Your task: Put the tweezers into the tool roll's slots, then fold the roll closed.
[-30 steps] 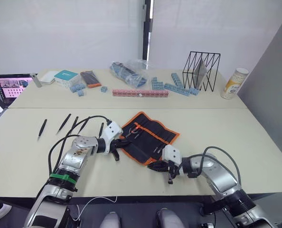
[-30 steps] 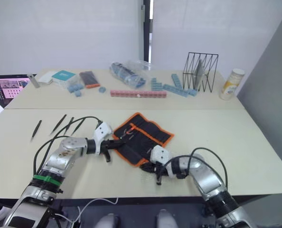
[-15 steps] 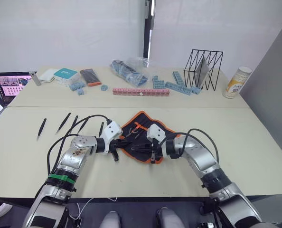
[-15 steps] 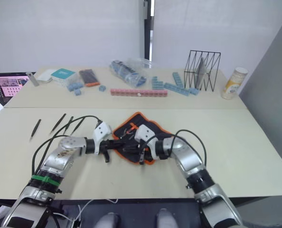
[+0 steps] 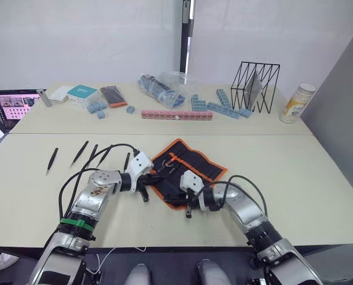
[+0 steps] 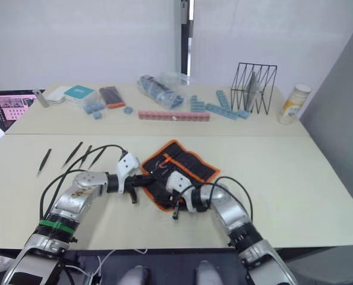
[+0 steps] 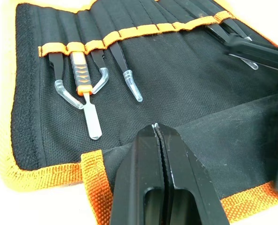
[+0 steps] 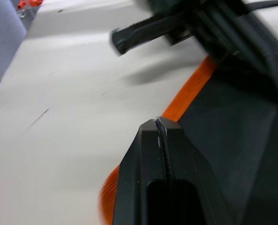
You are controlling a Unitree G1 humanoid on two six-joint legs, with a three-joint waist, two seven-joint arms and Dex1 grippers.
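Black fabric tool roll open on counter. My right pincer has swung to its near edge, clenched, seemingly empty; left pincer clenched alongside. Tweezers unslotted.

Tool roll lay open on the table; left gripper at its left edge, right gripper at its near edge. Five tweezers lay loose, left.

A lab or office workroom: plain white walls, two pale counters pushed together, an open laptop (screen lit), and blue building blocks.
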